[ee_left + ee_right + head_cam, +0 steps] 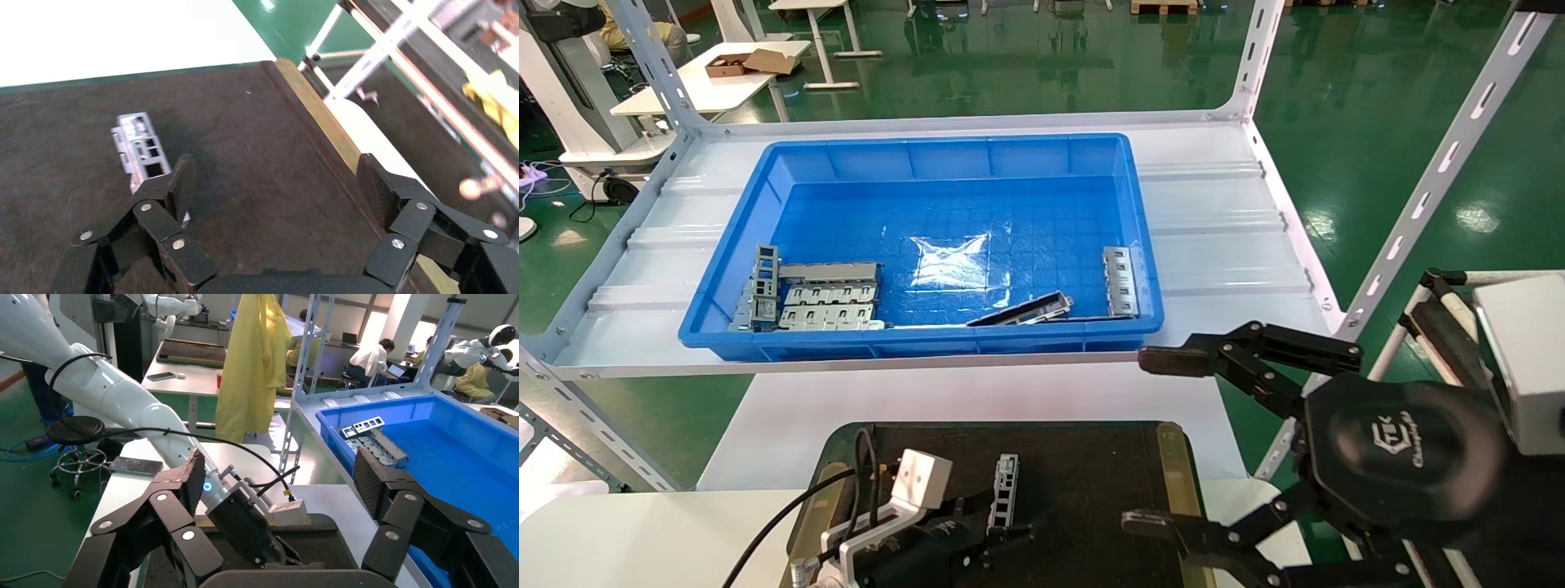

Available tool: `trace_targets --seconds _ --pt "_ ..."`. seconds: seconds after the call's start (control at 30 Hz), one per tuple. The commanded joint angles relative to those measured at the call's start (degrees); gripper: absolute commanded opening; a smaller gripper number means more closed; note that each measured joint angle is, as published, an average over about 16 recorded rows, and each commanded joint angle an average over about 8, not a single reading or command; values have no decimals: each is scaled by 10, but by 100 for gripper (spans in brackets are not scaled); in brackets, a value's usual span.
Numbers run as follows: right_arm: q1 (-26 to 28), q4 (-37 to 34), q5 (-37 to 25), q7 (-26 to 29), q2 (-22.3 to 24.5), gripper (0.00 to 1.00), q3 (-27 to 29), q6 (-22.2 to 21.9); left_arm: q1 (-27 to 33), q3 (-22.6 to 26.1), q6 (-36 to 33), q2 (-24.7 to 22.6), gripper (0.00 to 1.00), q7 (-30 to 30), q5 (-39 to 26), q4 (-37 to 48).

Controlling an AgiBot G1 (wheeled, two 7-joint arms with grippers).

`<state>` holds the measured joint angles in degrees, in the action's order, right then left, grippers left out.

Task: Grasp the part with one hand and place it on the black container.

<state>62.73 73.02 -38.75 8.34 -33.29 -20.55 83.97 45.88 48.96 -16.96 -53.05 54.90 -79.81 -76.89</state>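
One small silver-grey sheet-metal part lies on my flat black container, well inside its brass-coloured strip; my left gripper gapes wide, empty, one finger beside it. My right gripper, branded "CTEK", idles wide open.

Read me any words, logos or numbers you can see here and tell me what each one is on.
Logo with cursive word beneath it, on the right gripper housing: too blurred to read.
Part, black container, blue bin, left gripper: no text visible.

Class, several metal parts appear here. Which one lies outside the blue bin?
The part on the black container, beside the left tool; the others lie in the blue bin.
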Motion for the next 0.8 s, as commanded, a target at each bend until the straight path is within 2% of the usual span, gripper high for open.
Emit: trace_targets --seconds 0.03,0.2,0.53,0.67,0.8 --pt "0 0 0 0 0 100 0 0 5 -1 -14 5 100 -13 1 -8" --pt "0 0 0 0 0 100 0 0 5 -36 -78 15 100 -102 55 -10" --pt "0 0 0 0 0 100 0 0 -24 -147 -243 58 100 -324 208 -3" --pt "0 0 0 0 0 100 0 0 -33 -175 -281 71 100 -372 243 1" --pt "0 0 0 0 0 100 0 0 -36 -186 -294 76 100 -388 256 2"
